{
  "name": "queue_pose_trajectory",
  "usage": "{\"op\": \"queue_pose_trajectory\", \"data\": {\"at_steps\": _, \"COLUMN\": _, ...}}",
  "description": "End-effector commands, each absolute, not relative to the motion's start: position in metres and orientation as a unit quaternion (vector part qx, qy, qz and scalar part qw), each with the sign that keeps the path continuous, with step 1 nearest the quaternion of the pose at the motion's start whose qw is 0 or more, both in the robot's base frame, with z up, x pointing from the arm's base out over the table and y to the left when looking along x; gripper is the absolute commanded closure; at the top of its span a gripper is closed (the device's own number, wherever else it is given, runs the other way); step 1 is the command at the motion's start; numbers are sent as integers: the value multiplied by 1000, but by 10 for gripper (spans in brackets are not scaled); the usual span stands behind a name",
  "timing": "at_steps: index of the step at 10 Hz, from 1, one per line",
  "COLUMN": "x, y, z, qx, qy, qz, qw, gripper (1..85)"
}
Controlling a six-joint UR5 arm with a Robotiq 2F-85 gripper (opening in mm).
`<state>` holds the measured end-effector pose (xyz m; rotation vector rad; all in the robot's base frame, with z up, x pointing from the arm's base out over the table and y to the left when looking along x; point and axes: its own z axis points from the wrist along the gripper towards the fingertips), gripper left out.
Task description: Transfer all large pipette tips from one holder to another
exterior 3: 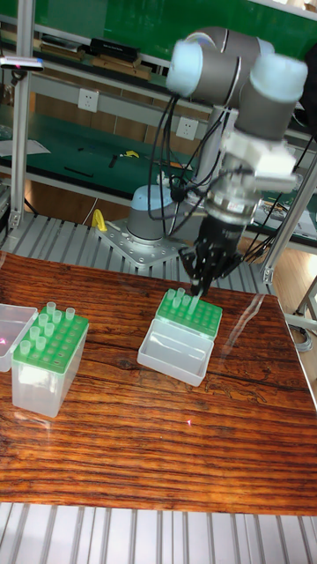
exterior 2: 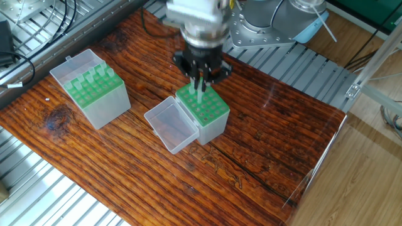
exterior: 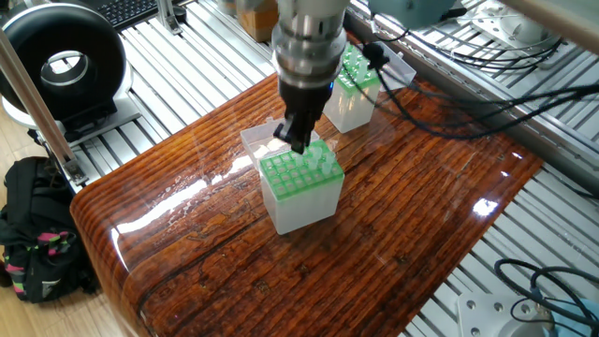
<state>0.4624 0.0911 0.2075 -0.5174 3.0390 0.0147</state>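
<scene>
- We see a glossy wooden worktop (exterior: pixel 393 234) nearest us in one fixed view, set on ribbed aluminium rails; a black backpack (exterior: pixel 37 234) sits on the floor off its left edge, and a round black ring-shaped device (exterior: pixel 61 65) stands further back on the rails;
- On the worktop stands the near tip box (exterior: pixel 299 192), a translucent box with a green perforated rack on top; its clear hinged lid (exterior 2: pixel 171 124) lies open flat beside it, as the other fixed view shows; in the tall fixed view a few large pipette tips (exterior 3: pixel 180 302) stand along the rack's left part, while the rest of its holes look empty;
- Just above that rack hangs the gripper (exterior 2: pixel 201 83); its fingers (exterior: pixel 298 134) are drawn close, pinching one whitish tip (exterior 2: pixel 200 94) whose lower end points down at the rack; we cannot tell whether the tip is free of its hole or partly in it; the arm's head is blurred in both fixed views;
- Farther off stands the second tip box (exterior 2: pixel 94 94), well apart from the first, lid open behind it; whitish tips fill only a small part of its green rack in the tall fixed view;
- Behind it all we see the UR5 arm's base (exterior 3: pixel 154 220) on the rails, with black cables (exterior: pixel 468 94) trailing off.
</scene>
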Motion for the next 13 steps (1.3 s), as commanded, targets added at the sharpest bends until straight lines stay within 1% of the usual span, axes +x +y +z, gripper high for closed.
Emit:
{"op": "queue_pose_trajectory", "data": {"at_steps": 1, "x": 460, "y": 91, "z": 265, "qx": -157, "qy": 986, "qz": 29, "qw": 49, "gripper": 823}}
{"op": "queue_pose_trajectory", "data": {"at_steps": 2, "x": 460, "y": 95, "z": 271, "qx": -156, "qy": 985, "qz": 49, "qw": 60, "gripper": 803}}
{"op": "queue_pose_trajectory", "data": {"at_steps": 3, "x": 459, "y": 91, "z": 275, "qx": -156, "qy": 985, "qz": 49, "qw": 61, "gripper": 797}}
{"op": "queue_pose_trajectory", "data": {"at_steps": 5, "x": 455, "y": 82, "z": 269, "qx": -140, "qy": 989, "qz": 35, "qw": 45, "gripper": 813}}
{"op": "queue_pose_trajectory", "data": {"at_steps": 9, "x": 454, "y": 82, "z": 269, "qx": -136, "qy": 989, "qz": 35, "qw": 44, "gripper": 820}}
{"op": "queue_pose_trajectory", "data": {"at_steps": 11, "x": 460, "y": 81, "z": 269, "qx": -138, "qy": 988, "qz": 31, "qw": 54, "gripper": 820}}
{"op": "queue_pose_trajectory", "data": {"at_steps": 13, "x": 454, "y": 77, "z": 269, "qx": -135, "qy": 990, "qz": 26, "qw": 42, "gripper": 820}}
